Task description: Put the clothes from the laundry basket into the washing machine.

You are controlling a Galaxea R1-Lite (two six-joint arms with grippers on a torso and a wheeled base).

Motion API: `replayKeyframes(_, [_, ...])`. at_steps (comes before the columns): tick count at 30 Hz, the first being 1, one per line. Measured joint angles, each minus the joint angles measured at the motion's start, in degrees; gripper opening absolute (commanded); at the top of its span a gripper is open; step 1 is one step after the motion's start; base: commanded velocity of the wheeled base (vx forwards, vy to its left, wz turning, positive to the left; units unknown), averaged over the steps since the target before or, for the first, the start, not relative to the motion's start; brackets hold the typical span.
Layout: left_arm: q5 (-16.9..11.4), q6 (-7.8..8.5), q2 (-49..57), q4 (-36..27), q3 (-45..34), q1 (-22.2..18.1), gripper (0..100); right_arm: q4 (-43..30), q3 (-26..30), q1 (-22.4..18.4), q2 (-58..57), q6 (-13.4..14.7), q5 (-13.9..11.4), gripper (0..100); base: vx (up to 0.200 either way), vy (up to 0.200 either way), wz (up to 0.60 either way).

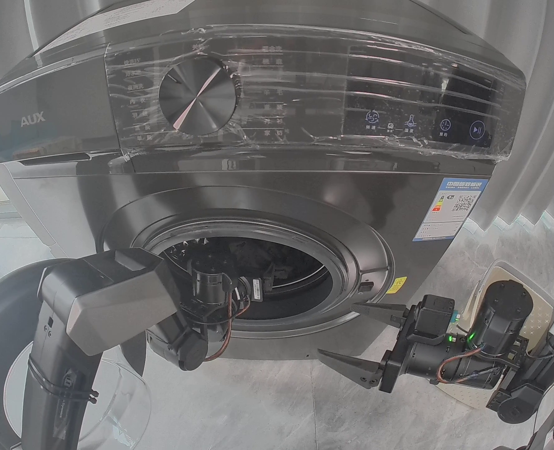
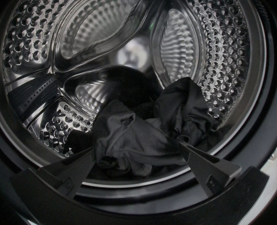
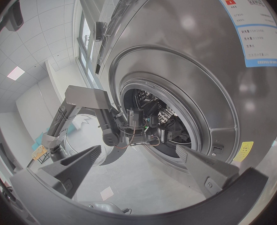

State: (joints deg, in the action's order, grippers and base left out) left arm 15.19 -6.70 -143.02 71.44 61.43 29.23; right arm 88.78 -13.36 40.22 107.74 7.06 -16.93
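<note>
Nearest, the right tool (image 1: pixel 339 331) hangs in front of the washing machine (image 1: pixel 277 176), below and to the right of its round door opening. Its fingers are spread wide with nothing between them.

The left tool (image 2: pixel 138 155) sits at the mouth of that opening, reaching just inside the rim. Its fingers are also apart, gripping nothing. The dark clothes (image 2: pixel 135 135) lie just past the fingertips and between them, bunched on the drum floor right behind the opening's lower lip.

The cloth looks thin, limp and light, and it is crumpled into loose folds. It would likely sag and trail when lifted, and could catch on the lip. If the pile needs pushing deeper, the raised ridge of folds in its middle is probably the best place to pinch, since a hem would only draw out a single layer.

Farther in, the perforated steel drum (image 2: pixel 98 32) runs back to its rear wall.
</note>
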Motion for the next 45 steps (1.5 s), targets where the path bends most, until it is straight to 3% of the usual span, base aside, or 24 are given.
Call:
replayKeyframes(12, [0.00, -0.24, 7.07, 6.90, -14.69, 3.95, 100, 0.00, 0.06, 0.05, -0.22, -0.02, -0.01, 100, 0.000, 0.000, 0.00])
replayKeyframes(30, [0.00, -1.69, 13.03, 9.41, -25.58, 12.82, 100, -0.05, 0.24, 0.05, -1.01, -0.04, 0.00, 100, 0.000, 0.000, 0.00])
replayKeyframes(45, [-0.37, -2.93, 31.74, 16.66, -43.79, 18.33, 100, -0.05, 0.49, -0.69, -9.81, -0.39, 0.24, 100, 0.000, 0.000, 0.00])
